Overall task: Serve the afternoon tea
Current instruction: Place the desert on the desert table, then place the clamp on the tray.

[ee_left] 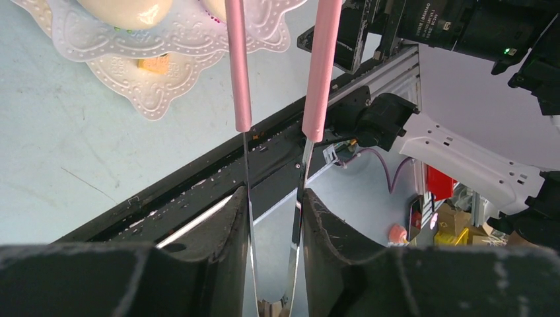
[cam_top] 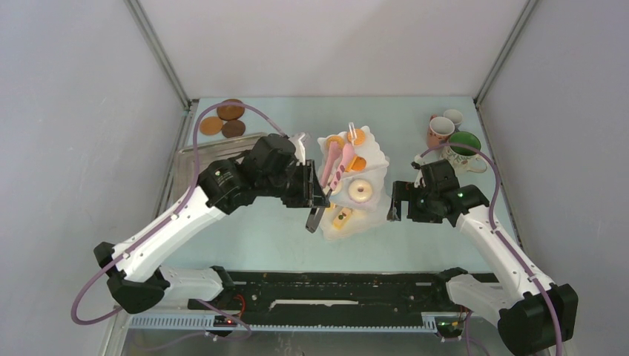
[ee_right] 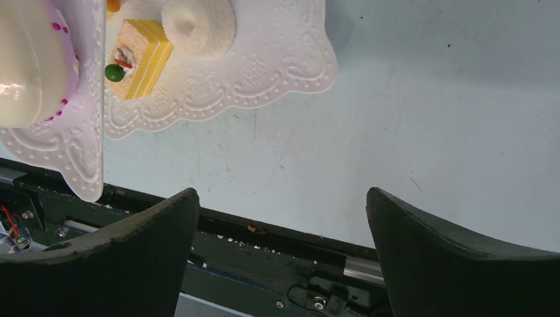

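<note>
Stand: the white three-tier stand (cam_top: 377,158) sits mid-table between the two arms.
Food: a small donut (cam_top: 361,190) lies on a lower tier and an orange biscuit (cam_top: 358,137) near the top. A layered yellow cake (ee_right: 142,56) rests on the bottom tier beside a pale round cake.
Mugs: the pink mug (cam_top: 439,131), small pale mug (cam_top: 453,117) and green-inside mug (cam_top: 463,146) cluster at the far right, well apart from the stand.
Coasters: three brown coasters (cam_top: 231,110) lie at the far left, just beyond the grey tray (cam_top: 191,153).
Left gripper (ee_left: 274,195): it is clamped on the metal shanks of the pink tongs (ee_left: 322,66), one finger against each blade. The pink ends are apart and reach over the stand.
Right gripper (ee_right: 282,195): its jaws are spread wide with nothing between them, low over the table (ee_right: 429,99) just right of the bottom tier.
</note>
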You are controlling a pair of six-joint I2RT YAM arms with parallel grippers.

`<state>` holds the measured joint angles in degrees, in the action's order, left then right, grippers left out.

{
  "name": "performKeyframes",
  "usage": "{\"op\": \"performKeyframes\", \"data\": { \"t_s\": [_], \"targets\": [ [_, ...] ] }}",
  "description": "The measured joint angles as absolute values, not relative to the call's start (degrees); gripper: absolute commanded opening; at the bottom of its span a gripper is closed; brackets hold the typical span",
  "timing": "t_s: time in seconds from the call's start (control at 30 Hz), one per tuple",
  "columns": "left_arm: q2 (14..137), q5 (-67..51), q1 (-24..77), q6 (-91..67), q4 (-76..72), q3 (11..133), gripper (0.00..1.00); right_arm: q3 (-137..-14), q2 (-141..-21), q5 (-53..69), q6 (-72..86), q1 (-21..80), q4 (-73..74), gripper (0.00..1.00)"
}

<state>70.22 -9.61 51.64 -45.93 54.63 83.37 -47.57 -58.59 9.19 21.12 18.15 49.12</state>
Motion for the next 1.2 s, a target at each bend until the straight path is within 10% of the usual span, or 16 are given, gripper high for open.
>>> {"op": "performKeyframes", "data": {
  "t_s": [0.8, 1.2],
  "targets": [
    [57.0, -1.5, 51.3, -40.5, 60.0, 84.2, 0.39, -47.6, -58.6, 9.2, 21.1, 18.2, 49.1, 1.00],
    [49.7, 11.1, 28.1, -45.9, 67.9, 65.4, 0.39, -47.6, -57.2, 8.3, 21.4, 18.2, 49.2, 1.00]
  ]
}}
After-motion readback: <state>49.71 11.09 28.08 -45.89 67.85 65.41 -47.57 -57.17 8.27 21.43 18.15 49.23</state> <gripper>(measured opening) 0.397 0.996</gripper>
